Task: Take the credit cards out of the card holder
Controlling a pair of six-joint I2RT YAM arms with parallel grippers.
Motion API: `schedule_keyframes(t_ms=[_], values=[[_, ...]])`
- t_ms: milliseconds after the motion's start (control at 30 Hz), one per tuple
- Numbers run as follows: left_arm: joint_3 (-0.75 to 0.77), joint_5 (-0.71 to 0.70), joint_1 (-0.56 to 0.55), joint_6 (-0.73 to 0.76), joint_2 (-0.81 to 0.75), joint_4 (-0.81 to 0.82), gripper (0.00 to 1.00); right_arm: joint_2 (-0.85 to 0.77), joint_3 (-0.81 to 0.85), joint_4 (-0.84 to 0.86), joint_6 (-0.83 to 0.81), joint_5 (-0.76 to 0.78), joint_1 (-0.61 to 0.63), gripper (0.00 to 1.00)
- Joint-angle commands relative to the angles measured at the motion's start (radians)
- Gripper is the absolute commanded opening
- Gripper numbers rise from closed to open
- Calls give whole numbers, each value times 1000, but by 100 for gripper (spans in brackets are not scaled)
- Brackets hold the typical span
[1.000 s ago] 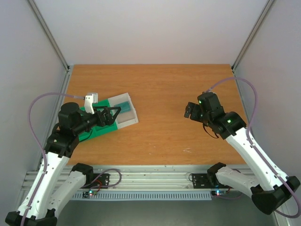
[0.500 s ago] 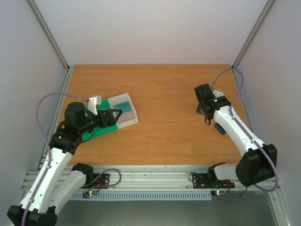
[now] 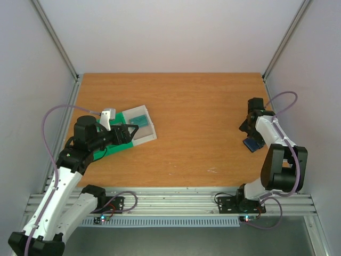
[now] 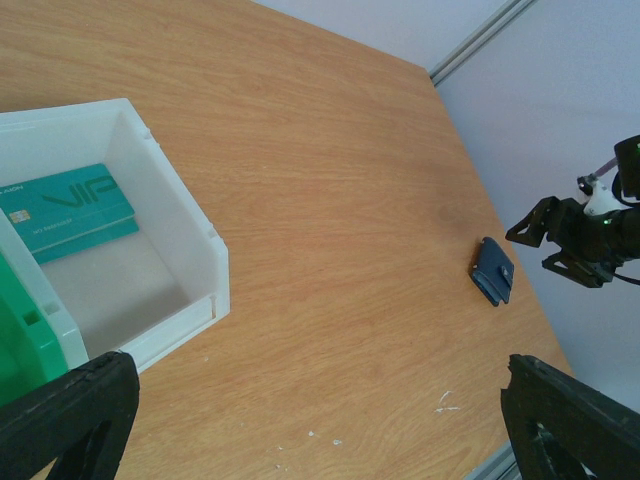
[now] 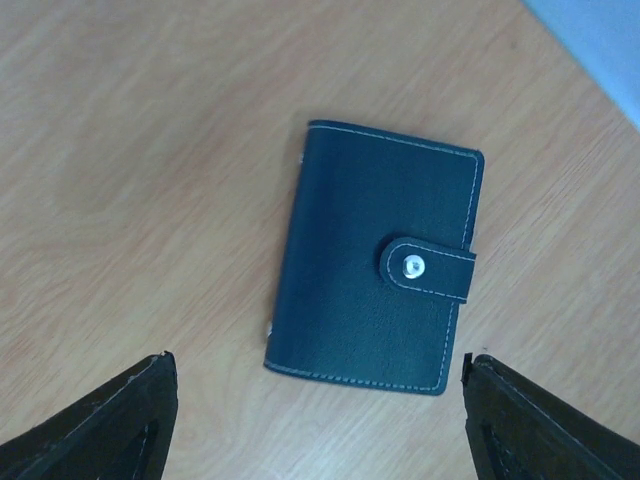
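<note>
Card holder [image 5: 372, 262]: lay closed on the table at the centre of the right wrist frame, long axis near vertical, snap tab toward the right.
Right gripper [image 5: 318, 425]: fingers spread wide, holding nothing, clear of the holder.
Left gripper [image 4: 320, 420]: fingers spread wide, empty.
The left wrist view, unlike the right, showed a teal credit card [image 4: 68, 211] lying flat in the white bin [image 4: 190, 225].

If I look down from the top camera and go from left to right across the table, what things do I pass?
green bin → white bin, with a teal card lying inside it → card holder, far over on the right
</note>
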Motion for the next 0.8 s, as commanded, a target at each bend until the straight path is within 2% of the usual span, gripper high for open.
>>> schedule_keyframes(t_ms=[0,167,267,400,767], values=[[17,-6,3,21,-20,15,99,28,-42,90,17,-138,-108,78],[16,-4,-3,21,-18,21,99,106,-26,111,26,-197,-173,75],[15,-4,-7,20,-16,27,99,137,-49,169,16,-246,-181,74],[14,-5,-14,18,-11,26,99,192,-35,166,4,-303,-180,72],[16,-8,-19,19,-20,12,99,251,0,149,-32,-353,-51,69]])
